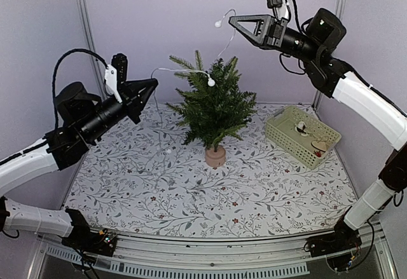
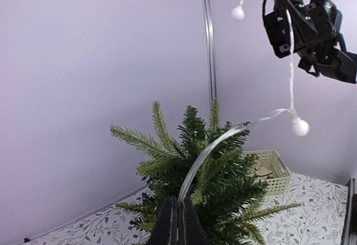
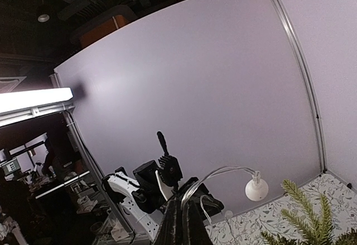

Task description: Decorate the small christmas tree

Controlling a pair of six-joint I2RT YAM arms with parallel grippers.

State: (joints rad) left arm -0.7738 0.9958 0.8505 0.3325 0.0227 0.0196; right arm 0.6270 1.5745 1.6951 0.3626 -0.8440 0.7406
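The small christmas tree point(image 1: 213, 107) stands upright on its round tan base near the middle of the flower-patterned tabletop point(image 1: 159, 190). To the left of the tree, level with its upper branches, the left tool point(image 1: 151, 85) has its jaws pressed together on one end of a clear light string point(image 1: 181, 70). The left wrist view shows the wire rising out from between the closed fingers point(image 2: 167, 228). From there the string runs across level with the upper branches to a white bulb point(image 1: 210, 82) that hangs close by the tip; whether it touches the needles cannot be told. It then climbs to the right tool point(image 1: 232, 20), which is held above and to the right of the tree, jaws likewise clamped on the wire. A pale green basket point(image 1: 286, 142) sits on the tabletop to the right of the tree, with a few small pieces lying in it.
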